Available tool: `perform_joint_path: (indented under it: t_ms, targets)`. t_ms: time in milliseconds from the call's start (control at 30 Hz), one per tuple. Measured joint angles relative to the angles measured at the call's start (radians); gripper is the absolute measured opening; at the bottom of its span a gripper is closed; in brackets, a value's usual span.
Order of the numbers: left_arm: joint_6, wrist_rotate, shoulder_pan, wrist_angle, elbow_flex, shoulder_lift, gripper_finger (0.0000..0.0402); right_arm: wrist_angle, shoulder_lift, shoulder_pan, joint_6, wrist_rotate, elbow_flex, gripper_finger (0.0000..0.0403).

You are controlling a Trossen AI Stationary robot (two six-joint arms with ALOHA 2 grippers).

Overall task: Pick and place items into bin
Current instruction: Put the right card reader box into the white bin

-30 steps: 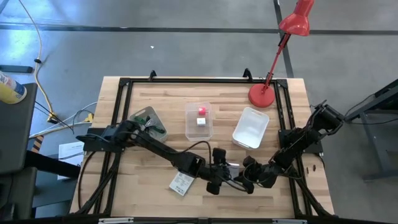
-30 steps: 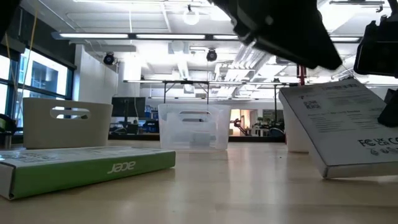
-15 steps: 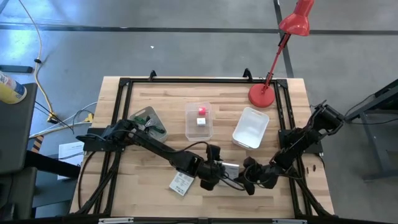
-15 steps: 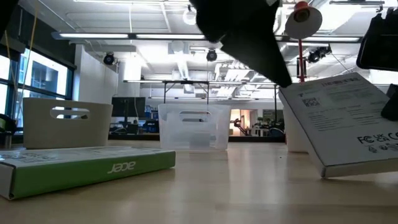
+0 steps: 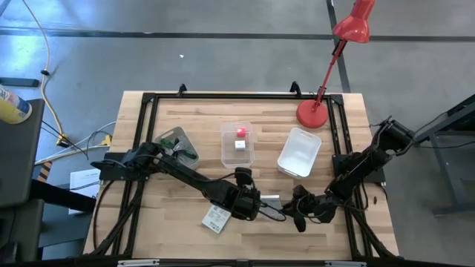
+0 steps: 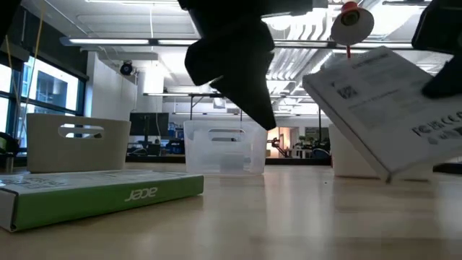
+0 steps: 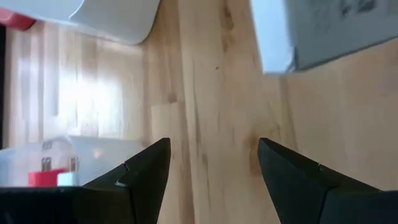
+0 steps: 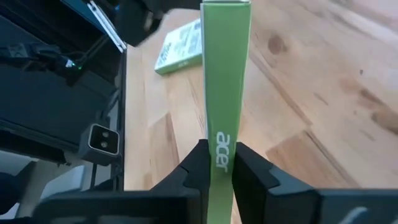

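A grey concrete floor [image 5: 223,59] surrounds the wooden surface [image 5: 208,122]. A red desk lamp [image 5: 326,67] stands on it. Ceiling lights [image 6: 108,41] glow; windows [image 6: 43,87] lie left.

My right gripper [image 8: 217,163] sits at 5 o'clock on the table, fingers clamped together. My left gripper [image 7: 211,163] is at 6 o'clock, just beside it, fingers spread.

My tool [image 7: 211,171] spread wide above wooden tabletop [image 7: 211,93], white printed packet [image 7: 323,31] ahead, clear bin [image 7: 68,158] with pink cube [image 7: 45,178].
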Motion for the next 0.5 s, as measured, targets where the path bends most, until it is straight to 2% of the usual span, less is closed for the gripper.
perform_joint_path:
  t_ms: [200,367,500]
  targets:
    - [-0.019,-0.014,-0.001,-0.025,0.000,0.000,0.0232,-0.007,-0.015,0.000,-0.024,0.010,0.000,0.0034]
    - [-0.035,-0.034,-0.001,-0.073,0.000,0.000,0.0232,-0.010,-0.015,0.002,-0.013,0.011,0.000,0.0052]
    - [-0.087,-0.062,-0.001,-0.167,0.000,0.000,0.0232,-0.010,-0.015,0.002,-0.018,0.011,0.000,0.0038]
